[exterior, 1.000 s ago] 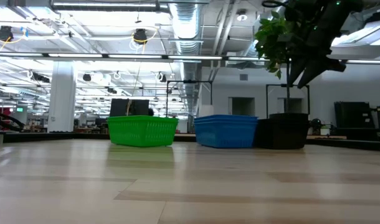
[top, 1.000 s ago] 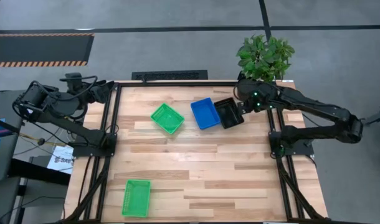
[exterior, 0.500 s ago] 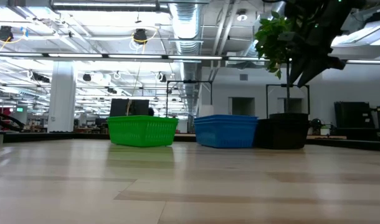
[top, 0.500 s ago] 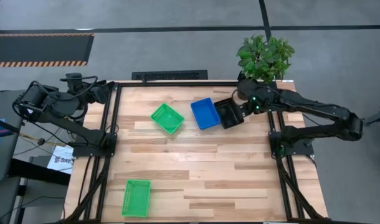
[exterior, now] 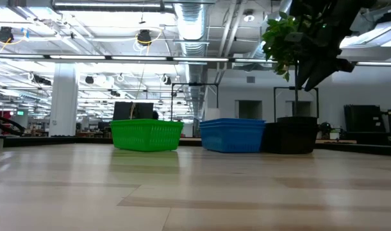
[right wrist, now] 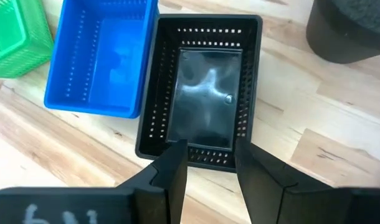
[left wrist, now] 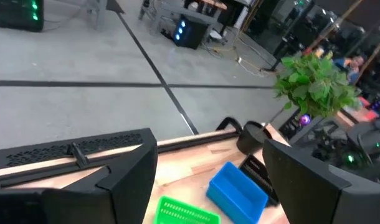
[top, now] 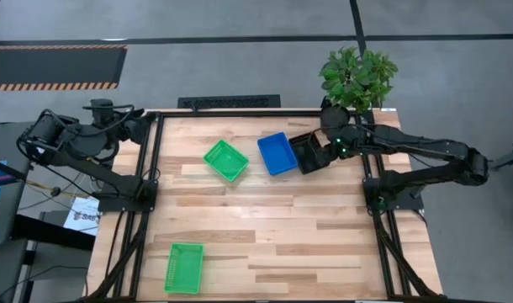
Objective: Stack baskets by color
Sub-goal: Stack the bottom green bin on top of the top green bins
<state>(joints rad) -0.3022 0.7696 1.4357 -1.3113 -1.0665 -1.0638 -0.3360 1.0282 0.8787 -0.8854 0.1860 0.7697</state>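
My right gripper, jaws apart, hovers over black basket beside blue basket; 2 green baskets sit separate, left gripper parked, jaws apart

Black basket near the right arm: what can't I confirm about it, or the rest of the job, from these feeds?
- Black basket: whether several are nested inside; its walls hide that in the right wrist view.
- Right gripper: the jaws hover above the black basket, without contact.
- Front green basket: missing from the low view, outside its frame.
- Blue basket: its stack count cannot be read from the high view.
- Left gripper waits open at the table's far-left corner.
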